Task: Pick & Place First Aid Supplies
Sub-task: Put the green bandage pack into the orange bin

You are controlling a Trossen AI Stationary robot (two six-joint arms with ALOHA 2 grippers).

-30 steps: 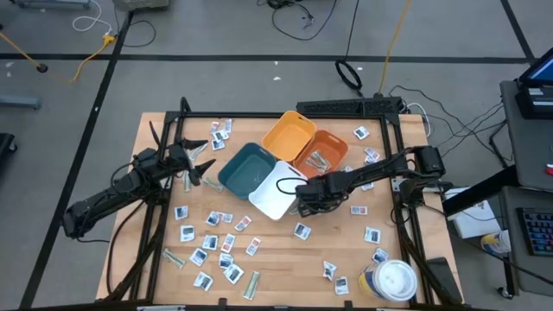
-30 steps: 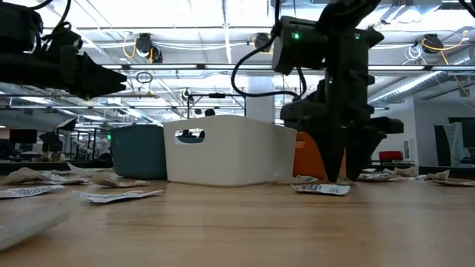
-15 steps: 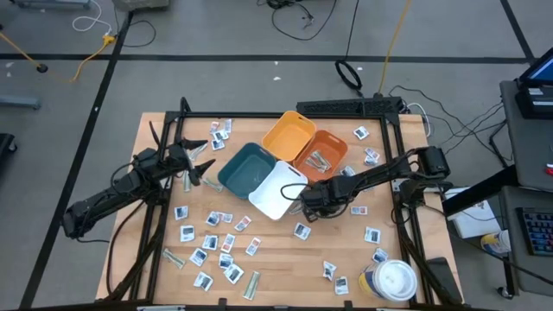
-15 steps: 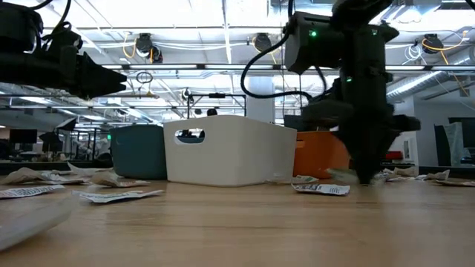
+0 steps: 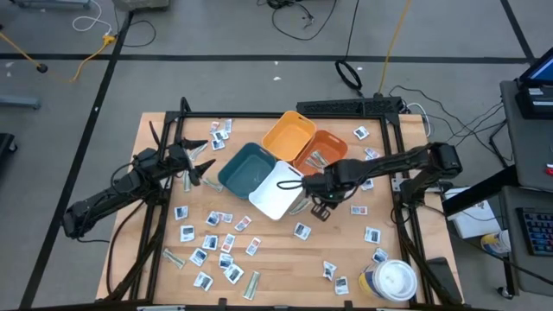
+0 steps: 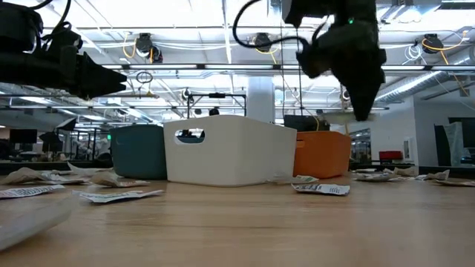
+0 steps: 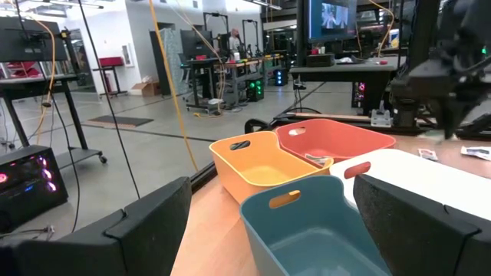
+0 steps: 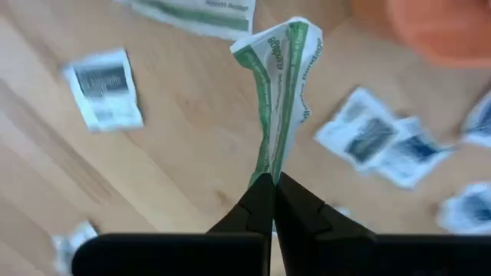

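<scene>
— Two of my fingers, both on my right gripper, are pressed tight together on a green-and-white wrapped strip. It stands up crumpled from between the tips, clear of the wood.

— Where is that gripper over the table?

— Raised above the table, just beside the white bin, on the side nearest the round white-lidded tub. From table height it hangs well above the wood, higher than the bins' rims.

— And the other supplies?

— Scattered flat. A cluster of small white packets lies on the near-left part of the table, and more lie under my right gripper, such as one white square on the bare wood. One packet lies just in front of the orange bin, which has a few strips in it.

— Your left side?

— My left gripper hovers beside the teal bin, fingers spread wide apart, nothing between them. Its wrist camera looks across the teal bin, the yellow bin and the orange one.
</scene>
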